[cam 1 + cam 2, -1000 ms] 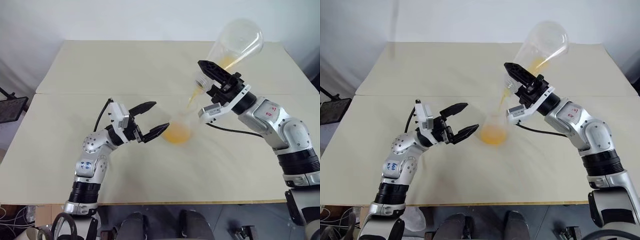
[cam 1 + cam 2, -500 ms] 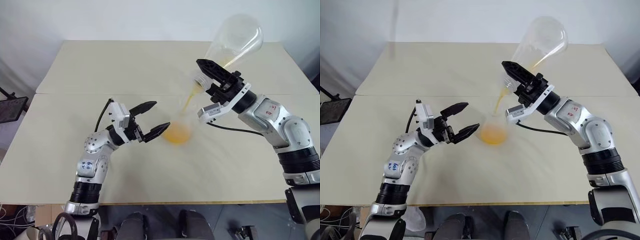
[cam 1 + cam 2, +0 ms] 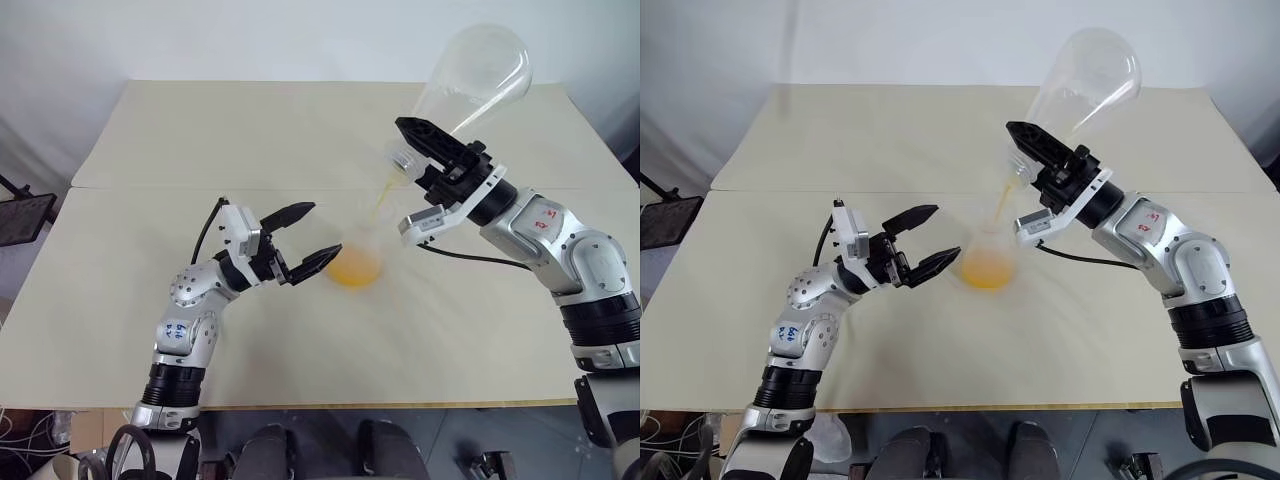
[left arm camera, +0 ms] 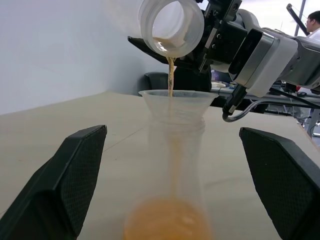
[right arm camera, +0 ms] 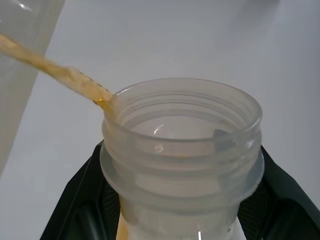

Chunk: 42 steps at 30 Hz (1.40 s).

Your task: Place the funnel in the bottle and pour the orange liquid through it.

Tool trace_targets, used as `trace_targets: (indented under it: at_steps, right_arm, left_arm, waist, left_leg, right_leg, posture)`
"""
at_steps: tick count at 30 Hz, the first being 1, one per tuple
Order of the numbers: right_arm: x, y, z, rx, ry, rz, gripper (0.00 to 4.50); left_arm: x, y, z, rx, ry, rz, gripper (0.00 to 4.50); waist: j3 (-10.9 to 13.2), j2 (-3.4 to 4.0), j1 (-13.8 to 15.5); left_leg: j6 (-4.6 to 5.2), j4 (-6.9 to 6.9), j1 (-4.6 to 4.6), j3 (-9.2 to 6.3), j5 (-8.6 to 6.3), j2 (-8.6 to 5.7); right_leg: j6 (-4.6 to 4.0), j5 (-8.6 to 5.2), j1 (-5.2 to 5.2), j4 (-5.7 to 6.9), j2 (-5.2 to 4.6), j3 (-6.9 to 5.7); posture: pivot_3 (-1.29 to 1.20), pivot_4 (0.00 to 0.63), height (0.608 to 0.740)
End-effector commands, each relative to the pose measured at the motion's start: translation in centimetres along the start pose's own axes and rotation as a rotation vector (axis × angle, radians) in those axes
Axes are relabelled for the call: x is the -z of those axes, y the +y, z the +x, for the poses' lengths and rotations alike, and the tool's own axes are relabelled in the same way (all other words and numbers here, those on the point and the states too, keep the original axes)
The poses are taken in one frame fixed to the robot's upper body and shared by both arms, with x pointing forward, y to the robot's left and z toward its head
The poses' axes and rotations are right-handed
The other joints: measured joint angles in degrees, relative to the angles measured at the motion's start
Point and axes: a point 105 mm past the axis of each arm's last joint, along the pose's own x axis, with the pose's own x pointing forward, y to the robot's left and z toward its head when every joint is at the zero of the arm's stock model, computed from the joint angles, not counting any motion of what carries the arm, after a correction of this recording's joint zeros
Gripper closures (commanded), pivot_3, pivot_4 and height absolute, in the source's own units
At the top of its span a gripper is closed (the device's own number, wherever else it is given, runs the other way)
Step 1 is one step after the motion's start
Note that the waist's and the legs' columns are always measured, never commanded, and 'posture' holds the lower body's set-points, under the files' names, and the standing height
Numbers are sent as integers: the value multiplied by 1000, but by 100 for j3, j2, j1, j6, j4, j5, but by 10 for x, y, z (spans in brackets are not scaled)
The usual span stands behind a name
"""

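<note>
My right gripper (image 3: 417, 150) fingers clamp the tipped flask (image 3: 470, 80) so orange liquid (image 4: 170, 75) drains into the funnel (image 4: 172, 100) on the bottle (image 3: 353, 262), left gripper (image 3: 312, 238) fingers apart guarding it.

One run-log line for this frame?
phase: pouring | right gripper: shut on conical flask, tipped | orange liquid: streaming into funnel in bottle | left gripper: open beside bottle

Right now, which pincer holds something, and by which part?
The right pincer grips the tilted conical flask by its neck; the left pincer holds nothing.
</note>
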Motion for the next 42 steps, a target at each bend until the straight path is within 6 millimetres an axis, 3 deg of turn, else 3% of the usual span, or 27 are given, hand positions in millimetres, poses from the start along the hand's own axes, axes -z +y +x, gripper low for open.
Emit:
trace_targets:
  at_steps: [1,16,25,28,32,35,40,42]
  right_arm:
    - [1,-18,5,57,-18,-45,2027]
    - [-2,-22,6,74,-26,-29,2027]
    - [-8,-22,-6,109,43,491,2027]
    - [2,-27,-20,147,124,674,2027]
    - [44,-31,-57,308,378,986,2027]
    - [79,-24,-98,437,600,1167,2027]
    - [105,10,-151,507,883,1450,2027]
    - [110,20,-164,539,955,1524,2027]
  left_arm:
    - [-10,-1,6,19,-32,44,0]
    - [-10,-1,7,20,-33,46,0]
    - [-6,-2,3,13,-20,30,0]
    - [-5,-3,2,20,-10,23,0]
    - [-4,-4,1,30,1,15,0]
    - [-3,-4,1,41,8,9,0]
    - [-3,-5,3,57,13,4,0]
    - [-3,-5,4,61,13,3,0]
  waist:
    - [0,0,0]
    - [0,0,0]
    - [1,-2,6]
    - [1,-2,25]
    - [2,-3,49]
    - [2,-3,59]
    - [1,-3,40]
    - [1,-3,37]
  left_leg:
    - [0,0,0,0,0,0]
    - [0,0,0,0,0,0]
    - [1,0,-1,-9,0,-1]
    - [1,3,-1,-15,0,0]
    - [2,5,-4,-29,-1,-2]
    - [3,6,-5,-29,-1,-4]
    - [2,3,-4,-28,-1,-3]
    - [2,2,-3,-26,-1,-4]
  right_leg:
    - [0,0,0,0,0,0]
    - [0,0,0,0,0,-1]
    - [0,0,7,-4,0,-9]
    - [0,0,9,-3,-1,-13]
    - [0,0,18,-4,-2,-24]
    - [0,0,19,-4,-3,-25]
    - [-1,0,18,-4,-1,-27]
    - [-1,0,18,-4,0,-26]
  posture:
    - [0,150,740]
    - [0,150,740]
    - [0,150,740]
    - [0,150,740]
    - [0,150,740]
    - [0,150,740]
    - [0,150,740]
    - [0,150,740]
